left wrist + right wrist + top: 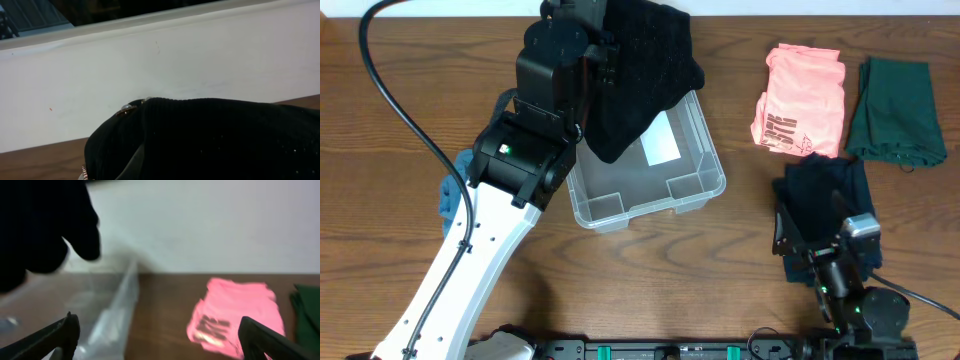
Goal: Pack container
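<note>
Black garment (642, 70) hides left fingers, grip unclear | right fingers (59, 336) spread | container (620, 190) part-covered

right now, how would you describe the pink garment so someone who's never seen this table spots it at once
Start at the clear container in the middle of the table and look right, where three folded garments lie. The pink garment is the closest to the container in the far row, left of a dark green one. It alone is bright salmon pink with dark lettering.
</note>
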{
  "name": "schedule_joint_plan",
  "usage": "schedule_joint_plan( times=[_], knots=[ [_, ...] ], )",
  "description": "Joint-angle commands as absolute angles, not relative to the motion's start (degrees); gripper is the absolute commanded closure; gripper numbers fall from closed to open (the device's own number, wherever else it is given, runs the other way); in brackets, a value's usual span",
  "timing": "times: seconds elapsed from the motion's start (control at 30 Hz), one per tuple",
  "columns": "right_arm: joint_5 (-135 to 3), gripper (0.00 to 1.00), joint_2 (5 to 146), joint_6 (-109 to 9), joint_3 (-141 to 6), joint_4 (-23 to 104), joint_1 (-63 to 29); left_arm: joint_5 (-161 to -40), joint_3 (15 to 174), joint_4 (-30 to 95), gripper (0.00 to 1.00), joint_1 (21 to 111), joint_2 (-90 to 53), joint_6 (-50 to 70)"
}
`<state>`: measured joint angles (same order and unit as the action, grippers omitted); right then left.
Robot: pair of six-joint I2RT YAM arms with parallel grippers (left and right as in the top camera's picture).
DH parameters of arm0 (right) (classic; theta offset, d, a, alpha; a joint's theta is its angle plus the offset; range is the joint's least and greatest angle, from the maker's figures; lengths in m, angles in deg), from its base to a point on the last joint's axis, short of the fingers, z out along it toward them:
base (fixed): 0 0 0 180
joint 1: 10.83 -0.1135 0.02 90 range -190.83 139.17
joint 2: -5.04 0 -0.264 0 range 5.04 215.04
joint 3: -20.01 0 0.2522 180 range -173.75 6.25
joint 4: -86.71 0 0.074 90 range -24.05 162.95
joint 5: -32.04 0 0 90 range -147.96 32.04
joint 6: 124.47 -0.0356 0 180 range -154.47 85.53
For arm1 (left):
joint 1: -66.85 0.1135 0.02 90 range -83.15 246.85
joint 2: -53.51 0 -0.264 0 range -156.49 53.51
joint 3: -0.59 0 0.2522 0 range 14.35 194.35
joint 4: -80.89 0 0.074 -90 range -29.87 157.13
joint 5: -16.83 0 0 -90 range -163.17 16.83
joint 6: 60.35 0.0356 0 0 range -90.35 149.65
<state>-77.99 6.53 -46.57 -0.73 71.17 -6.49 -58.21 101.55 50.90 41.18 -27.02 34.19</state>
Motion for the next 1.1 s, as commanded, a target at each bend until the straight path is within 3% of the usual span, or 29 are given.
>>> schedule_joint_plan(
  times=[0.0, 0.37, 0.53, 0.63, 0.73, 0.93, 1.07],
  knots=[
    [-79.09, 0.01, 10.49, -50.72, -6.98, 71.52, -6.07, -57.68, 103.45, 52.82, 0.94, 41.05, -25.88, 33.95],
    [-80.18, 0.01, 49.59, -45.72, -42.37, 53.53, -6.07, -57.68, 103.45, 52.86, 0.94, 41.05, -25.88, 33.95],
    [-89.62, 0.01, 61.94, -46.42, -52.29, 57.62, -6.1, -57.71, 103.45, 53.04, 0.94, 41.05, -25.91, 33.95],
    [-99.09, 0.11, 68.13, -51.14, -53.17, 66.56, -6.75, -57.71, 103.45, 53.5, 0.94, 41.05, -25.91, 33.95],
    [-105.64, 0.08, 74.2, -56.38, -53.17, 73.27, -9.11, -57.73, 103.45, 53.91, 0.94, 41.05, -25.93, 33.97],
    [-115.65, 0.06, 83.82, -53.28, -53.43, 80.81, -15.69, -57.73, 103.45, 54.48, 0.94, 41.05, -26.1, 35.08],
    [-119.57, 0.15, 87.82, -53.26, -53.43, 82.69, -21.74, -57.73, 103.45, 56.6, 0.94, 41.05, -26.82, 35.06]
  ],
)
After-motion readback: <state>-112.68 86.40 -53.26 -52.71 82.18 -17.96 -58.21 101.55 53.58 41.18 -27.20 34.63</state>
